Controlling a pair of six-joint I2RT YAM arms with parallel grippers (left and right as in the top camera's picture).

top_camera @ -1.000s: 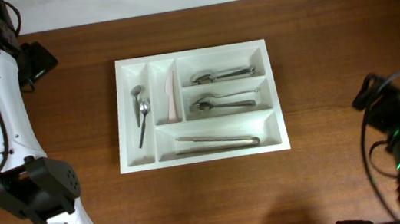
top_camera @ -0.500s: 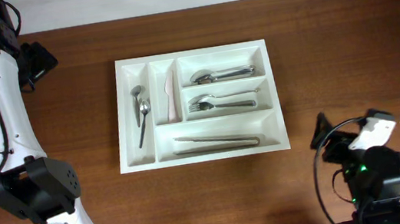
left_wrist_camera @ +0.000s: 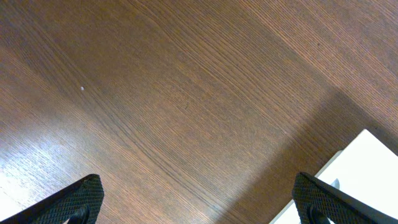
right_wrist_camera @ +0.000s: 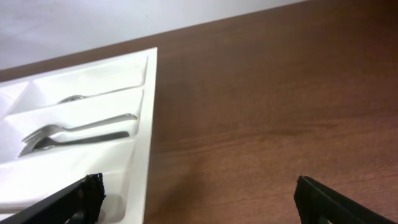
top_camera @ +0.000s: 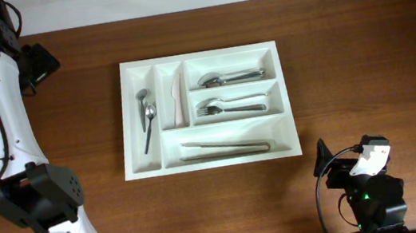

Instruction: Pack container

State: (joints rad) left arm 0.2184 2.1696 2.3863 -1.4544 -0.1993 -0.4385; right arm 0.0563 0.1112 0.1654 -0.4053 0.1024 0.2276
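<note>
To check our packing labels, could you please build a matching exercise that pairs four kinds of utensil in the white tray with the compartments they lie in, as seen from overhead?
Things
1. knife
2. forks
3. tongs
4. small spoons

Places in the container
A. wide compartment along the bottom
B. narrow compartment at the far left
C. second narrow compartment from the left
D. middle wide compartment on the right

Pairs: 1-C, 2-D, 3-A, 4-B
</note>
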